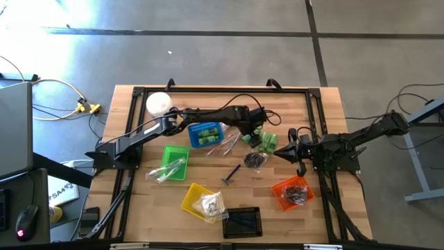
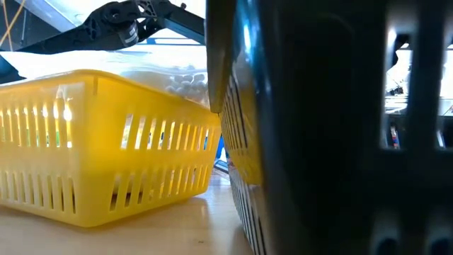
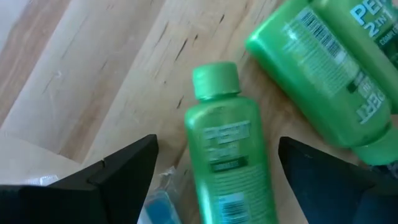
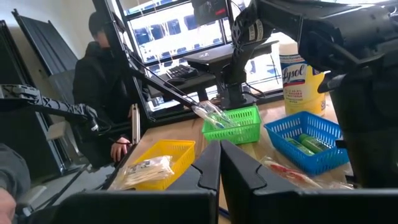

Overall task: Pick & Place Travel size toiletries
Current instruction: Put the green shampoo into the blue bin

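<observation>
You are hovering the left gripper (image 3: 214, 171), jaws released, astride a small bright-green plastic bottle (image 3: 225, 155) beside the blue mesh basket (image 1: 206, 134); next, clench.

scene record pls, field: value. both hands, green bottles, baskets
left hand: open, straddling a green bottle lying flat on the table; not closed on it
second green bottle: lying beside the first
right hand: shut, empty, right side of table
blue basket: green bottles inside
green basket: clear sachets
yellow basket: white packets
orange basket: dark pieces
black basket: contents unclear
</observation>
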Robot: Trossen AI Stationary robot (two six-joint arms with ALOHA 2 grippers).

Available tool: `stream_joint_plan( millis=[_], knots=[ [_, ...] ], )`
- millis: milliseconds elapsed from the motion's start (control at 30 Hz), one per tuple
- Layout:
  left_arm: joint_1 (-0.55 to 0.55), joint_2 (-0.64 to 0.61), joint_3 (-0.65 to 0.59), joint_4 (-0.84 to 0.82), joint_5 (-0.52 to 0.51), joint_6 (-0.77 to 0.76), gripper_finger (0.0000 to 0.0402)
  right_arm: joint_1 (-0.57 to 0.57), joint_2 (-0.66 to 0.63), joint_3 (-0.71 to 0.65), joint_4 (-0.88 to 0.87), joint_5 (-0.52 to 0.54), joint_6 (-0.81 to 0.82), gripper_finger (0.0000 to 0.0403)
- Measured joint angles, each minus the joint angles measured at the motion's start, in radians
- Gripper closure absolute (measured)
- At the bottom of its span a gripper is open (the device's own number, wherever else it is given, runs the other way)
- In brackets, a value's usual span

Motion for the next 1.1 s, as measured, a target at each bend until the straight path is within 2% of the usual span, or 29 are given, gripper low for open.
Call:
stream_joint_plan(
  millis=[133, 233, 333, 500, 600, 867, 1100],
  knots=[
    [0.0, 0.0, 0.0, -0.001, 0.0, 0.017, 0.0074, 0.0, 0.0, 0.0, 0.0, 0.0, -0.002, 0.04],
    [0.0, 0.0, 0.0, -0.003, -0.003, 0.017, 0.0095, 0.0, 0.0, 0.0, 0.0, 0.0, -0.003, 0.04],
    [0.0, 0.001, 0.0, -0.004, -0.007, 0.035, 0.0139, 0.0, 0.0, 0.0, 0.0, 0.0, -0.003, 0.04],
    [0.002, 0.002, 0.0, 0.013, -0.011, 0.039, 0.0244, 0.0, 0.0, 0.0, 0.0, -0.001, -0.003, 0.04],
    [0.001, 0.004, 0.014, 0.015, -0.004, 0.039, 0.0289, 0.0, 0.0, 0.0, 0.0, -0.001, -0.003, 0.04],
    [0.0, 0.001, 0.065, 0.002, -0.002, 0.042, 0.0292, 0.0, 0.0, 0.0, 0.0, -0.011, -0.001, 0.04],
    [-0.012, -0.084, 0.065, -0.007, -0.052, 0.088, 0.0293, 0.0, 0.0, 0.0, 0.001, -0.023, 0.005, 0.04]
  ],
)
